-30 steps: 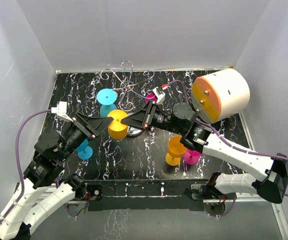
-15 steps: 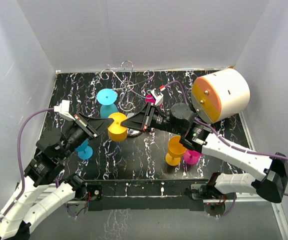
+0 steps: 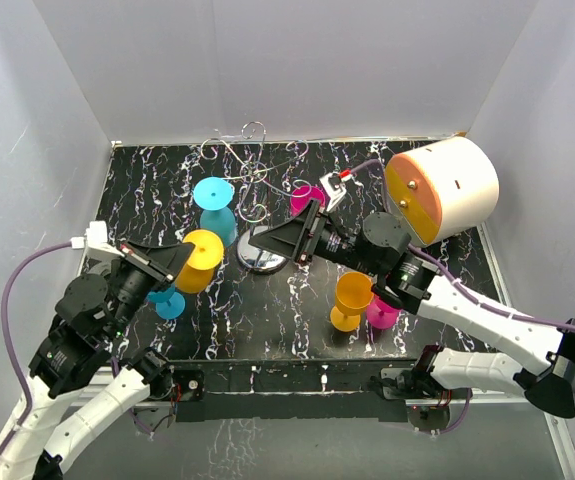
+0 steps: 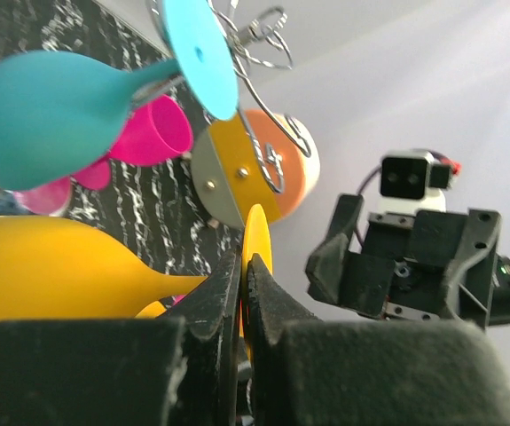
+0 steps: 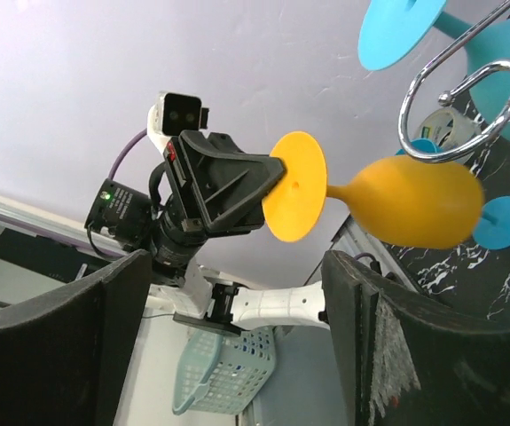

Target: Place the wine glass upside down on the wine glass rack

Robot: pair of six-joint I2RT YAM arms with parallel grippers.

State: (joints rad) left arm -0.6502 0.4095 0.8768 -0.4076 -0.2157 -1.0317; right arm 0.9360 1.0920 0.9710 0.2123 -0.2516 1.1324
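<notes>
Top view: bright, even, diffuse light from above; white walls [image 3: 297, 70] close to washed out; short soft shadows on the black marbled counter [image 3: 297, 300]; hard glint on the chrome base of the wine glass rack [image 3: 263, 261]; sharp throughout. Left wrist view: left fingers [image 4: 210, 306] dark and out of focus; yellow wine glass [image 4: 59, 266] soft at close range; pale glare upper right. Right wrist view: right fingers [image 5: 51, 355] large, dark, blurred masses; lilac cast on the wall; edges stretched.

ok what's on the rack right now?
One teal glass hangs foot-up on the wine glass rack. A magenta glass beside it is partly covered by the right gripper; hung or standing, unclear. Yellow wine glass: off it, in the left gripper.
</notes>
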